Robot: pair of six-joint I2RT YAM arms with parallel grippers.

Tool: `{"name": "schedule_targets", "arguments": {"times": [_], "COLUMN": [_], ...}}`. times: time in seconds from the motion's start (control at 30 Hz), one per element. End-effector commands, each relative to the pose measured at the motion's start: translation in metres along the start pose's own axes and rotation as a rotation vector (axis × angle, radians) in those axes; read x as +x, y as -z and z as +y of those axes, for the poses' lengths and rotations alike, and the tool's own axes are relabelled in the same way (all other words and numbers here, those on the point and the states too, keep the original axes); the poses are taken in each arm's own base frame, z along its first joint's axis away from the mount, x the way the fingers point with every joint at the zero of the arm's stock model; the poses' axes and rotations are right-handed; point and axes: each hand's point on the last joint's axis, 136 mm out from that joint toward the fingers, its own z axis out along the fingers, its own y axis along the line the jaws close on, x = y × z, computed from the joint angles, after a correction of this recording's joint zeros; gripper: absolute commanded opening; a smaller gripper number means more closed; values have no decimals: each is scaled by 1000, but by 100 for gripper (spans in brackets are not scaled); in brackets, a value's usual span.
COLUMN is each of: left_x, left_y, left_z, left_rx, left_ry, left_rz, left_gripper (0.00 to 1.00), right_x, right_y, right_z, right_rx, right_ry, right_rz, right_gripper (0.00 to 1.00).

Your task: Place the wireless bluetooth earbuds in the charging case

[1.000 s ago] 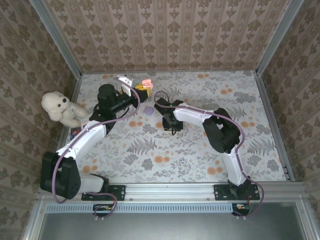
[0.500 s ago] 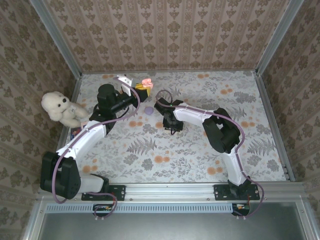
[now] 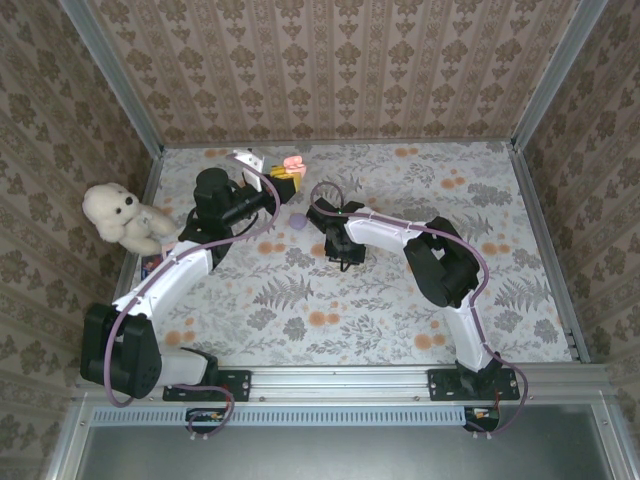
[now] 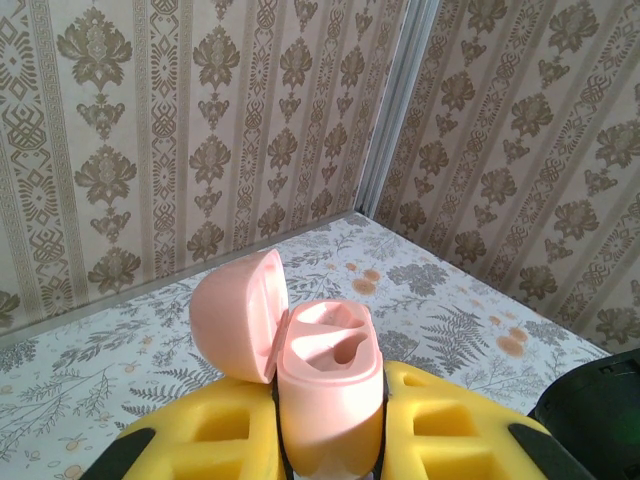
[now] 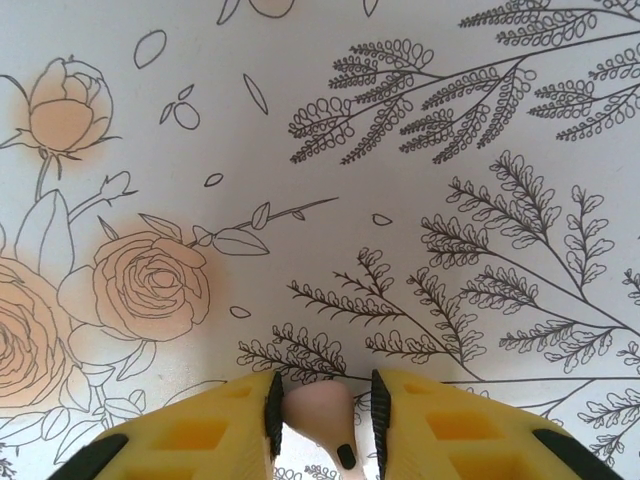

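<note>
While your left gripper (image 4: 328,440) holds the open pink case (image 4: 325,365) clamped near the far wall (image 3: 330,70), your right gripper (image 5: 321,418) is still part open around a pink earbud (image 5: 316,404) lying on the table (image 5: 400,150); I judge you can't lift it yet.

Cream plush bear (image 3: 122,217) at left edge of floral-print table (image 3: 380,310); damask wallpaper (image 3: 330,70) on surrounding walls.

Damask wallpaper (image 3: 340,60) in beige stripes wraps three sides. Metal corner posts (image 3: 112,75) frame it. Below, a floral tabletop (image 3: 520,220) lies evenly lit.
</note>
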Motion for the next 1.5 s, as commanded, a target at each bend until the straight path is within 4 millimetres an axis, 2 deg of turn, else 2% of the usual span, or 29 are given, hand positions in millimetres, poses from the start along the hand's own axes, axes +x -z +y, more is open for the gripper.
{"name": "schedule_targets", "arguments": {"times": [0.0,0.23,0.47,0.67,0.8,0.87,1.0,1.23,1.47], "left_x": [-6,-6,-5,-10,-14,-16,-23,-33,-24], "left_y": [-2,-2,-2,-2,-1,0,1,4,-3], "left_z": [-6,-6,-5,-7,-10,-12,-19,-51,-87], "left_rx": [26,27,25,29,36,44,72,203,296], "left_ry": [-6,-4,-2,-5,-13,-16,-28,-92,-230], "left_rz": [-25,-24,-20,-21,-28,-30,-38,-30,-24], "left_gripper": [0,0,0,0,0,0,0,0,0], "right_x": [16,14,9,1,-8,-14,-30,-64,-91], "right_y": [-10,-10,-1,16,36,49,86,177,264], "right_z": [-9,-4,2,1,-4,-5,-8,-17,-43], "right_rx": [65,40,-25,-84,-120,-138,-195,-311,-404], "right_ry": [13,34,44,36,29,29,25,26,7], "right_rz": [48,43,1,-74,-145,-185,-287,-520,-736], "right_gripper": [31,23,18,17,17,17,17,17,18]}}
